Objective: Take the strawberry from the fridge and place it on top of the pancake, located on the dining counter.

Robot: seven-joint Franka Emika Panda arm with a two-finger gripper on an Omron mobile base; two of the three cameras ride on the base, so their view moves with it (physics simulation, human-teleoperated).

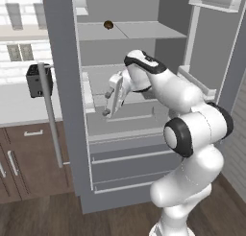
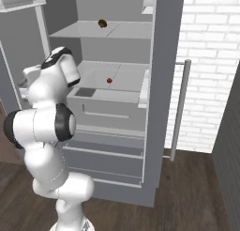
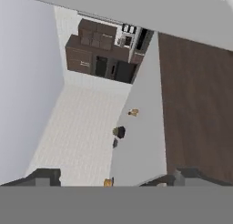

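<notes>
I was at the reaching step, with my arm in front of the tall matte grey fridge (image 2: 161,84), whose doors stood open. The tiny red strawberry (image 2: 109,80) lay on the middle grey shelf, apart from my two-finger gripper (image 1: 108,104), which hung out in front of the fridge, short of that shelf. My fingers stood apart and held nothing. A small brown round item (image 1: 108,24) sat on the shelf above. Next, I judged, the hand needed to turn toward the berry and come down over it.
</notes>
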